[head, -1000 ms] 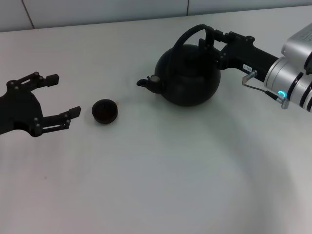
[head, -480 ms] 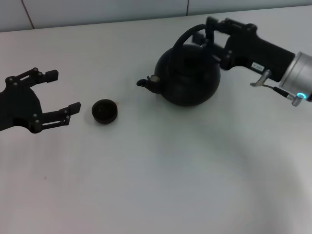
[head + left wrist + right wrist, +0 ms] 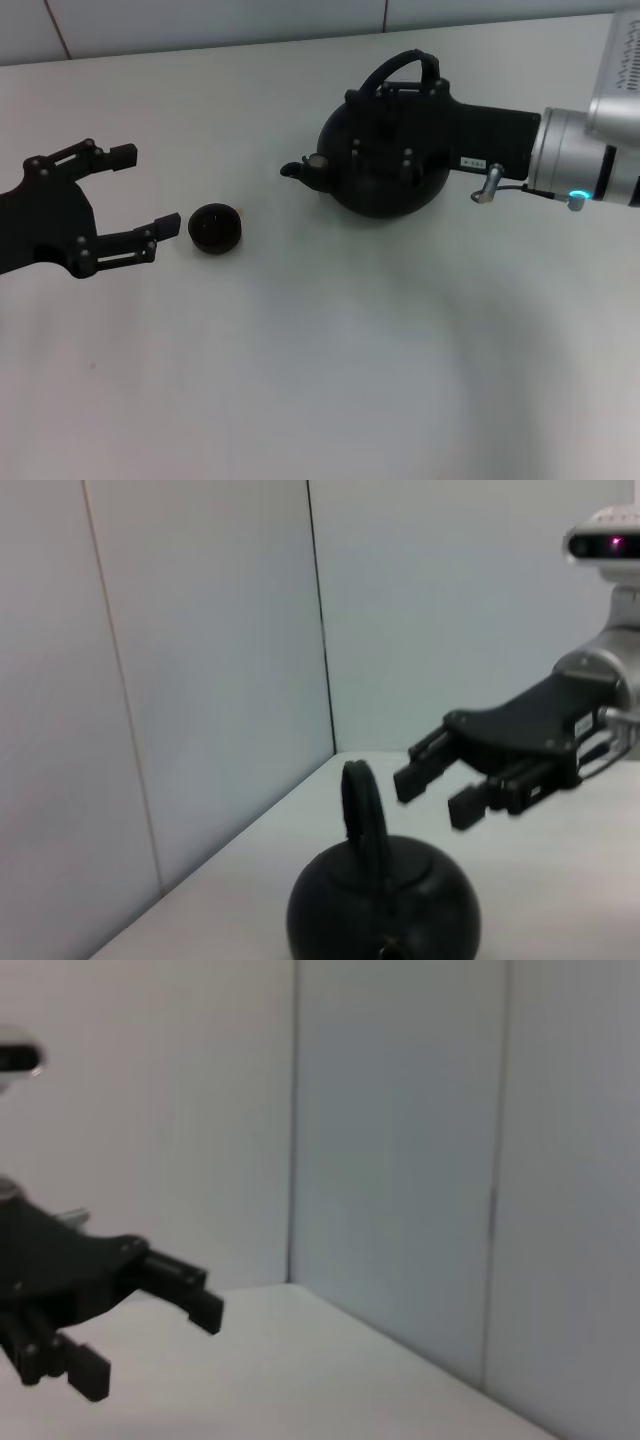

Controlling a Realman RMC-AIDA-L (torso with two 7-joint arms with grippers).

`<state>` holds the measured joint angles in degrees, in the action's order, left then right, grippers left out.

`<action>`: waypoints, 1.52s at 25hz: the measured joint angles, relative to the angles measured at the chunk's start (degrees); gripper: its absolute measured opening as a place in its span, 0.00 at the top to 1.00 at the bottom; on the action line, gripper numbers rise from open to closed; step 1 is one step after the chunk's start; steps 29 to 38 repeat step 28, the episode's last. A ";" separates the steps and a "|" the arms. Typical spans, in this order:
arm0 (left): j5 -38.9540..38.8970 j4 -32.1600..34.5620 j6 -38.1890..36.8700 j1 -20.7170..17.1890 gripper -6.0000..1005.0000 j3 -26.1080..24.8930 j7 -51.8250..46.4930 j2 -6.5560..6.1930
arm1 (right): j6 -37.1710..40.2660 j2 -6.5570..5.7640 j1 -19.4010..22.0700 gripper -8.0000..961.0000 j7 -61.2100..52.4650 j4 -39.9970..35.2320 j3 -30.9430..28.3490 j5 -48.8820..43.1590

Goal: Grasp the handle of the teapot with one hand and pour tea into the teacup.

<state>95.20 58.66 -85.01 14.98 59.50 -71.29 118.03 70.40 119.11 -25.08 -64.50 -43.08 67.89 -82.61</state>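
Left gripper (image 3: 148, 188): held well above the white table (image 3: 350, 380). Its two black fingers are spread wide and hold nothing.
Teacup: small, round, dark teacup (image 3: 214, 228). It stands upright just off the tip of the left gripper's nearer finger, touching nothing. Its contents cannot be made out.
Teapot: black, round-bodied, matte teapot (image 3: 385, 175), probably cast metal. It stands upright on the table. It is directly beneath the right gripper and well apart from the left one.
Spout: short spout (image 3: 292, 170), pointing toward the teacup.
Handling: judged heavy and rigid, more so if filled. The rounded body offers no hold and would slip between the fingers. The small cup is light and easily knocked over.
Grip point: the arched black bail handle (image 3: 358, 800) rising over the lid. Take it at the crown so the pot hangs level. An off-centre hold would let the pot swing on the lift.
Right gripper (image 3: 428, 800): reaches in over the pot body, level with the handle's crown and just beside it.
Finger state: the fingers are separated and close on nothing. A gap shows between their tips and the handle in the left wrist view.
Stage: an unclamped gripper beside the handle fits either closing in to grasp or letting go once the pot is set down. The views do not settle which.
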 joint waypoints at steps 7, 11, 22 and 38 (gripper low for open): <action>-0.05 -0.18 -0.64 0.00 0.13 0.00 -0.13 0.06 | -0.69 0.02 -0.05 0.49 0.57 -0.13 4.74 -1.12; -0.05 -0.32 -0.66 -0.01 0.13 0.00 -0.15 0.09 | -1.01 0.11 -0.05 0.49 0.71 -0.17 5.72 -1.44; -0.26 -0.40 -0.67 -0.04 0.13 0.01 -0.16 0.24 | -1.06 0.16 -0.06 0.49 0.77 -0.19 5.88 -1.73; -0.18 -0.40 -0.49 0.00 0.13 0.00 -0.17 0.27 | -1.06 0.16 -0.05 0.49 0.78 -0.09 5.99 -1.77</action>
